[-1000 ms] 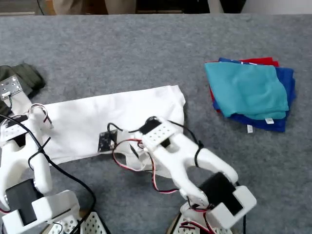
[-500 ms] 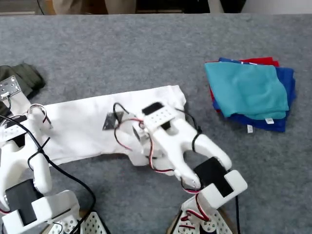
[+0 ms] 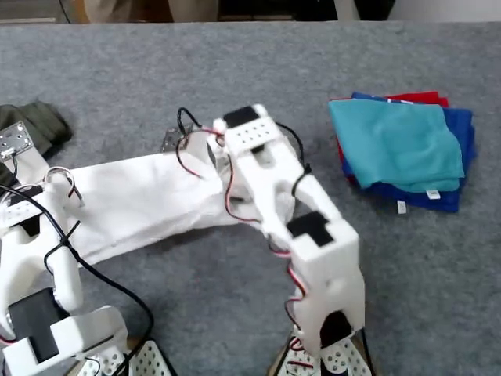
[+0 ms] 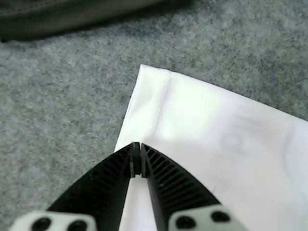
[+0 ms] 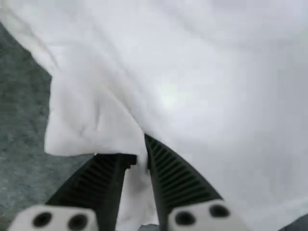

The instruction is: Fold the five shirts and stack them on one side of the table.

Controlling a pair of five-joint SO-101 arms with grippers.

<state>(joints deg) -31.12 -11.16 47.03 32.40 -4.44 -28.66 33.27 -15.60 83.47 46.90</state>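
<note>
The grey table (image 3: 235, 70) takes up nearly the whole high view. Across its left and centre the white shirt (image 3: 133, 200) lies in a long band slanting from lower left up towards the middle, where its right end is bunched under the right arm (image 3: 313, 243). That arm rises from the bottom edge, right of centre, to the middle of the frame. The left arm (image 3: 39, 258) stands in the lower left corner at the shirt's other end. On the right side sits a folded stack: a teal shirt (image 3: 395, 145) on top, a blue shirt (image 3: 458, 133) under it, and a red shirt (image 3: 419, 98) showing at the back edge. A dark green shirt (image 3: 43, 125) lies crumpled at the left edge. The left gripper (image 4: 136, 156) has its jaws pressed together on the white shirt's hem near a corner. The right gripper (image 5: 141, 151) is nearly closed, pinching a fold of the same shirt.
</note>
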